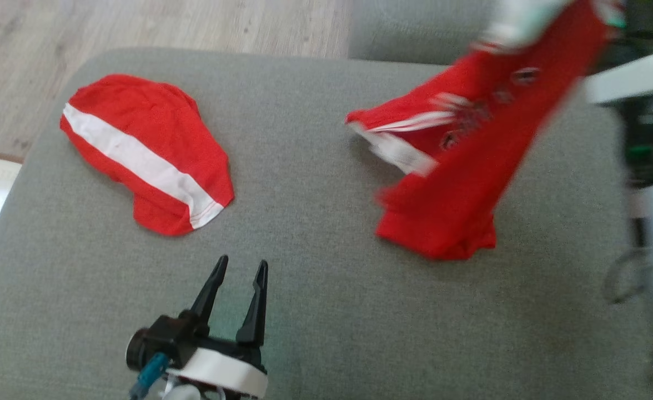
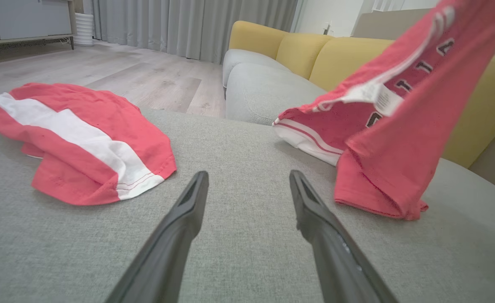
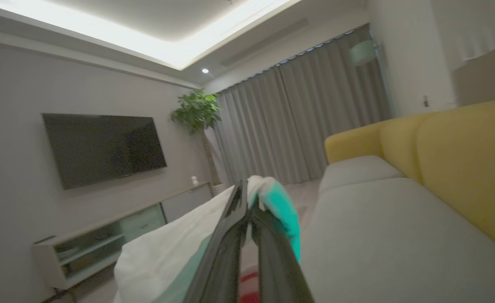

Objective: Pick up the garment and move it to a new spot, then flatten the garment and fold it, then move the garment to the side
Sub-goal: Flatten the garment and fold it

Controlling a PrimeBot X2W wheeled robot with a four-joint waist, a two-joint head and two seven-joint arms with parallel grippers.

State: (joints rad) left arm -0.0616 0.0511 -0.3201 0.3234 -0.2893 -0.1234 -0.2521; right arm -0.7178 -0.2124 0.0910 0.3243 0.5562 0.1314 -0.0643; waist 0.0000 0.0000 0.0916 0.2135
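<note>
Pick-and-move step: red white-trimmed lettered jersey [image 1: 460,166] is pinched by the right end effector [image 3: 247,198], far right (hem [image 1: 437,241] touching grey fabric cushion [image 1: 315,311]). Left end effector [image 1: 243,262] spread. Next: release onto the cushion, probably.

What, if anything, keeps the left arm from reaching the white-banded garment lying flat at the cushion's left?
Probably nothing, so yes: the left claw is open, empty, and bare cushion lies between it and the white-banded garment.

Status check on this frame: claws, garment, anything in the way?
Left claw open, empty, over the cushion. Right claw shut on the red jersey, raised, lower end on the cushion. Striped red garment lies left, apart from it.
</note>
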